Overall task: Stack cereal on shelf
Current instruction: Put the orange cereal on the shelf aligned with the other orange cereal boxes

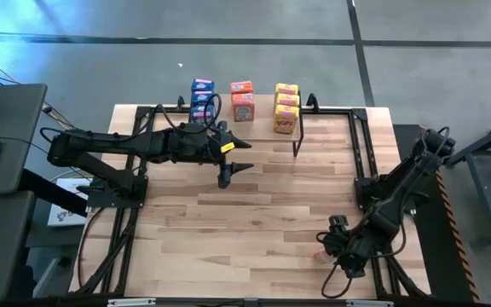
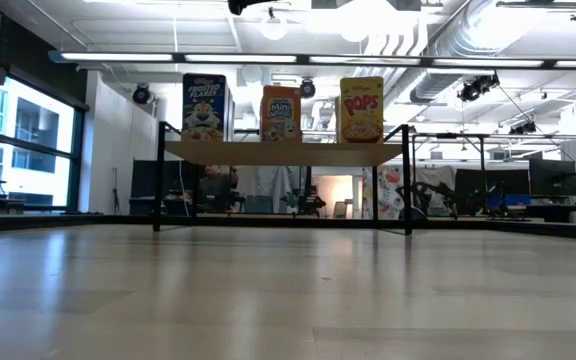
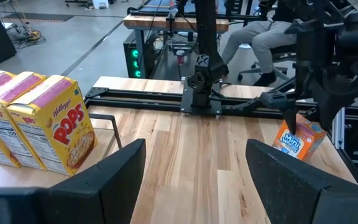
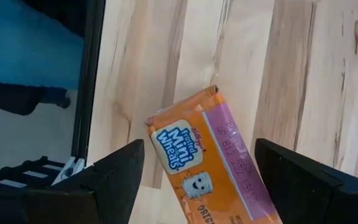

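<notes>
Right gripper [image 1: 335, 247]: near the table's front right corner, fingers spread wide above an orange-red cereal box [image 4: 211, 163] on the tabletop, gripping nothing.
Left gripper [image 1: 239, 155]: mid-table, fingers wide apart, empty.
Shelf [image 2: 283, 153]: far edge, carrying blue [image 1: 201, 96], orange-red [image 1: 242, 100] and yellow boxes [image 1: 286, 107].

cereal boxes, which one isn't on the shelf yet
The orange Mini-Wheats box at the table's near right corner, standing upright between the right pincer fingers, open. The other boxes stand on the shelf.
</notes>
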